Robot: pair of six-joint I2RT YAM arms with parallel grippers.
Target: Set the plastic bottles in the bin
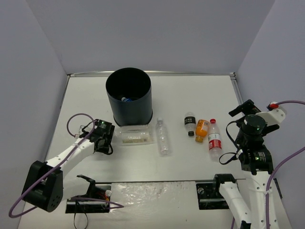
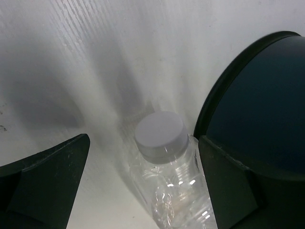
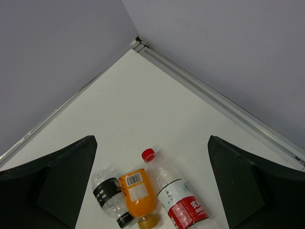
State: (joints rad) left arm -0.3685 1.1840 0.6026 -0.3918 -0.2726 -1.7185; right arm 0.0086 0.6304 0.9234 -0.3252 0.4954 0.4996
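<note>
The black bin (image 1: 128,95) stands at the back left; it also fills the right of the left wrist view (image 2: 257,105). The fat clear white-capped bottle (image 1: 136,135) lies in front of it. My left gripper (image 1: 110,136) is open, with that bottle's capped end (image 2: 159,136) between its fingers (image 2: 47,186), close to the right one. The slim clear bottle (image 1: 163,137) lies beside it. The black-labelled (image 3: 108,195), orange (image 3: 137,193) and red-labelled (image 3: 178,200) bottles lie side by side. My right gripper (image 3: 151,138) is open and empty above and to the right of them.
Grey walls close in the white table on three sides, with a metal strip (image 3: 214,98) along the rear edge. Something blue and white (image 1: 125,99) shows inside the bin. Mounting plates (image 1: 209,193) sit at the near edge.
</note>
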